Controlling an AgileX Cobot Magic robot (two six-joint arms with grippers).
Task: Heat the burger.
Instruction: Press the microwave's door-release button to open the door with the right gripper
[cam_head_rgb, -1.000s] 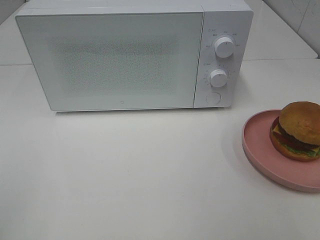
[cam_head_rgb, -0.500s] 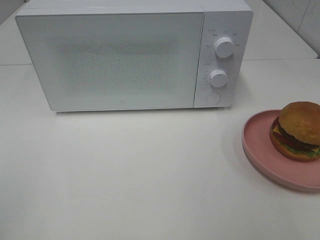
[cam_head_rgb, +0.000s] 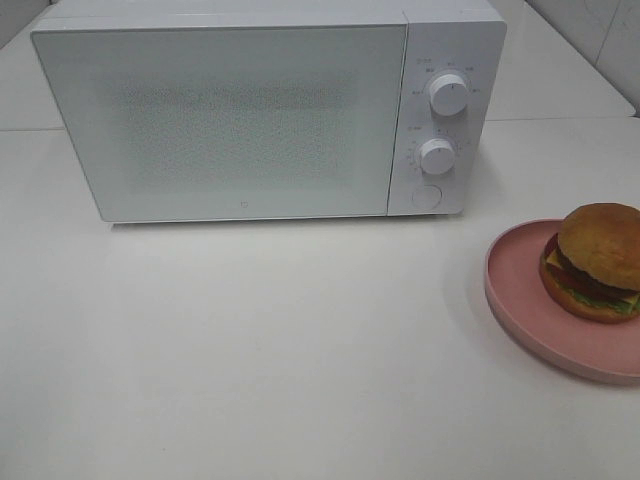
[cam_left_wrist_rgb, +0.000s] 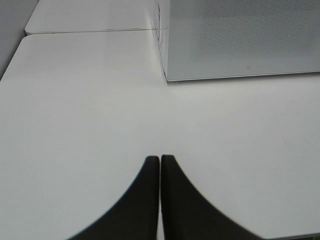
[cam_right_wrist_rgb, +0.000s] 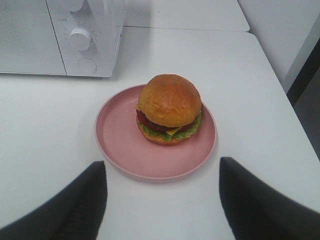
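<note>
1. Broadly, we see a white, smooth, matte table (cam_head_rgb: 300, 380); it carries everything else.
2. Next comes the microwave (cam_head_rgb: 250, 110), a white box toward the table's far edge. Its flat door is shut, with a fine dotted mesh behind the pane. A narrow control panel runs down the side nearer the table's right edge.
3. A round pink plate (cam_head_rgb: 520, 290) with a low raised rim lies by the table's right edge, forward of the control panel and well apart from the oven.
4. The burger (cam_head_rgb: 595, 260) sits on that plate, off centre. It has a domed golden-brown bun with a slightly pitted crust, a dark patty, red tomato, yellow cheese and green lettuce.
5. The right gripper (cam_right_wrist_rgb: 162, 169) hangs over the table on the near side of the plate. Its dark fingers (cam_right_wrist_rgb: 85, 200) are spread wide and empty, with plate and burger showing between them.
6. The left gripper (cam_left_wrist_rgb: 160, 162) hovers over bare table, pointing toward the oven's near left corner. Its dark curved fingers (cam_left_wrist_rgb: 142, 200) are pressed tip to tip with nothing between them.
7. Two white round knobs, an upper (cam_head_rgb: 447, 95) and a lower (cam_head_rgb: 437, 156), stand above a round button (cam_head_rgb: 427, 197).
8. Print rings both knobs, too small for us to read.
9. A tiny logo mark (cam_head_rgb: 245, 210) sits low on the door, also illegible.
</note>
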